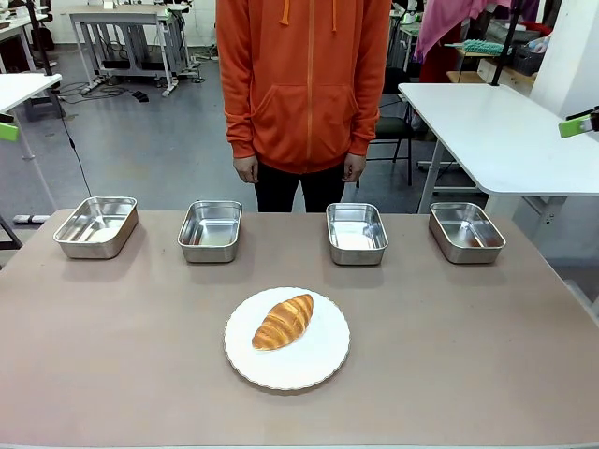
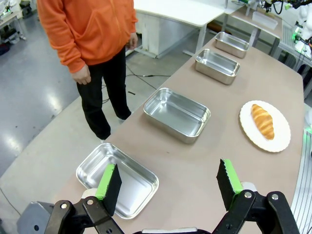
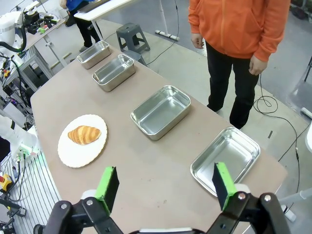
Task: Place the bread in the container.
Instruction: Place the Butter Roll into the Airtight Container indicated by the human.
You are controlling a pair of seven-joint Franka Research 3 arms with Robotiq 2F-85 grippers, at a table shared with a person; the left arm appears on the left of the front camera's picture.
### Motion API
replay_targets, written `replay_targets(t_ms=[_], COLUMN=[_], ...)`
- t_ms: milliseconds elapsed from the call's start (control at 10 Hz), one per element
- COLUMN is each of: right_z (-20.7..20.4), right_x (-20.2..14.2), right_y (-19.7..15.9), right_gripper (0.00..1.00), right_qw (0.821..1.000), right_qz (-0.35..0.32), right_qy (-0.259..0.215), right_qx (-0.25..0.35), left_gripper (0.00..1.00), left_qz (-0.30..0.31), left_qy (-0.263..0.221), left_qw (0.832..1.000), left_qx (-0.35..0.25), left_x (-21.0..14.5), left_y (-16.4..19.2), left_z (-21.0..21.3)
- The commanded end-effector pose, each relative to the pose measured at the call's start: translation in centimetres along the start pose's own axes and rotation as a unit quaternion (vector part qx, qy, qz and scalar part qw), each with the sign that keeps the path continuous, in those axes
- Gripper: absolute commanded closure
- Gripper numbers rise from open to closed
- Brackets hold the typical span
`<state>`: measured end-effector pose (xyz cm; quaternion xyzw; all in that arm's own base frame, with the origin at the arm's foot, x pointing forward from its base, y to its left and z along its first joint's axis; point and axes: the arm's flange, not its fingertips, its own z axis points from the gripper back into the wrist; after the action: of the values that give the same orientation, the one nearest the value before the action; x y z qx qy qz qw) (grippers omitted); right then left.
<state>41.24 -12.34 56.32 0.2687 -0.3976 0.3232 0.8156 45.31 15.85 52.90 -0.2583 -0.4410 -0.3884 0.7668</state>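
The golden-brown bread [image 1: 283, 321] lies on a round white plate [image 1: 318, 360] at the table's front middle; it also shows as bread [image 2: 262, 121] and bread [image 3: 84, 134] in the wrist views. Several shiny steel pans stand in a row along the far edge: pan [image 1: 96, 226], pan [image 1: 211, 230], pan [image 1: 357, 233], pan [image 1: 466, 232], all with nothing inside. My left gripper [image 2: 168, 185] is open, high over the leftmost pan [image 2: 117, 179]. My right gripper [image 3: 165, 185] is open, high near the rightmost pan [image 3: 226, 160]. Neither holds anything.
A person in an orange hoodie [image 1: 304, 84] stands at the far side, hands [image 1: 246, 169] hanging down. White tables [image 1: 496, 131] and other lab furniture stand behind. The brown tabletop [image 1: 468, 346] is bare around the plate.
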Motion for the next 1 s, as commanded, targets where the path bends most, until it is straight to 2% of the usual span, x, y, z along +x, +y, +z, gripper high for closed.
replay_targets(t_ms=[0, 900], right_z=[-0.11, -0.11], right_x=[0.16, 0.16], right_y=[-0.08, -0.08], right_gripper=[0.00, 0.00], right_qw=[1.000, 1.000], right_qz=[0.006, 0.006], right_qy=[-0.010, -0.010], right_qx=[0.002, 0.002], left_gripper=[0.00, 0.00], left_qz=[-0.002, -0.002], left_qy=[-0.002, -0.002], left_qw=[1.000, 1.000], left_qx=[0.000, 0.000], left_x=[0.14, 0.14], left_y=[-0.10, -0.10], left_z=[0.06, 0.06])
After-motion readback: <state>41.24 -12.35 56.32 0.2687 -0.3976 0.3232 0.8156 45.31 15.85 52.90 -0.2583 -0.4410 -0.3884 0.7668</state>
